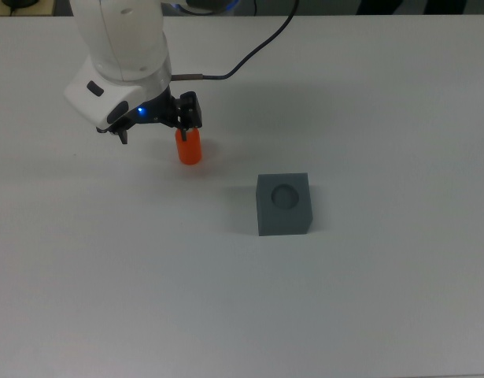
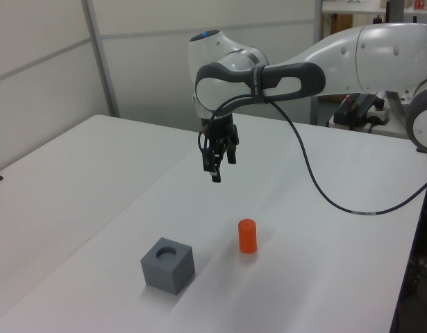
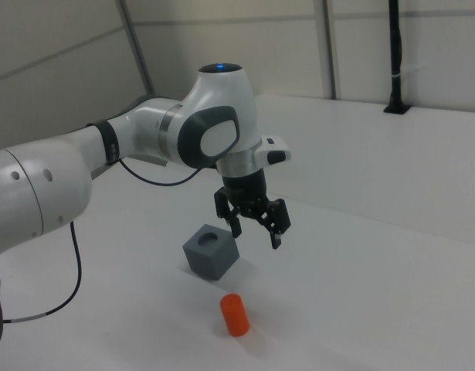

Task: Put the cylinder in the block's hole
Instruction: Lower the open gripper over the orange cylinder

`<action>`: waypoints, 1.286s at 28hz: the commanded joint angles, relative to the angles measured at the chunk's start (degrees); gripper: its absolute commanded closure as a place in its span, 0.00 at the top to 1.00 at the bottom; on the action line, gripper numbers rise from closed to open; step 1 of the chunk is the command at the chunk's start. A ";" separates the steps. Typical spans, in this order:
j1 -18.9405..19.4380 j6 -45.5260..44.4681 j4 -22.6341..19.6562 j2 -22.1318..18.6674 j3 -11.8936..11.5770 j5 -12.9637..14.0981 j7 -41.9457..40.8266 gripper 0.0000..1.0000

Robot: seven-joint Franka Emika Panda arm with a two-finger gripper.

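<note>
The orange cylinder (image 1: 189, 147) (image 2: 248, 236) (image 3: 235, 314) stands upright on the white table. The dark grey block (image 1: 284, 213) (image 2: 167, 272) (image 3: 214, 259) sits apart from it, toward the top view's lower right, its round hole (image 1: 286, 195) (image 2: 167, 252) (image 3: 210, 238) facing up and holding nothing. My gripper (image 1: 155, 130) (image 2: 223, 168) (image 3: 256, 232) hangs open well above the table with nothing between its fingers. In the top view one finger overlaps the cylinder's top; the left view shows it high above the cylinder, toward the left view's left.
A black cable (image 1: 249, 51) (image 2: 317, 187) trails from the arm across the table. The white table (image 1: 367, 315) runs to an edge at the left view's right. Wall panels stand behind it.
</note>
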 commanded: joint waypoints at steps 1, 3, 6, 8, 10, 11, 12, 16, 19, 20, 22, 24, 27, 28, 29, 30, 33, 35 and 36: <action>0.06 4.94 -11.89 -9.61 -0.29 0.54 -2.87 1.00; 0.06 6.75 -14.63 -11.27 -0.29 0.54 -3.33 1.00; -0.03 9.30 -18.59 -13.21 0.06 0.54 -3.85 1.00; 0.06 11.14 -20.18 -13.82 0.33 0.62 -4.12 1.00; 0.23 13.77 -23.15 -14.70 0.42 0.62 -4.47 1.00; 0.32 14.74 -24.22 -15.05 0.42 0.62 -4.73 1.00; 0.32 15.62 -25.27 -15.40 0.42 0.62 -4.99 1.00; 0.58 19.23 -28.97 -16.29 0.59 0.62 -7.36 1.00; 0.58 20.11 -29.85 -16.20 1.38 0.62 -8.51 1.00; 0.58 20.20 -29.85 -15.59 1.56 0.62 -8.69 1.00; 0.67 20.20 -29.85 -15.06 1.65 0.62 -8.69 1.00; 0.76 20.20 -29.85 -14.01 2.00 0.62 -8.69 1.00; 0.76 20.20 -29.76 -12.77 2.79 0.01 -8.69 1.00; 0.76 20.20 -29.76 -12.51 2.88 -0.43 -8.60 1.00; 0.76 20.20 -29.68 -11.90 2.88 -1.04 -8.51 1.00; 0.85 20.20 -29.59 -11.28 2.97 -1.57 -8.34 1.00; 1.73 20.64 -29.15 -9.26 2.97 -2.98 -8.07 1.00; 1.81 20.99 -28.97 -8.21 2.97 -3.42 -8.07 1.00; 1.81 21.25 -28.71 -7.85 2.97 -3.68 -7.99 1.00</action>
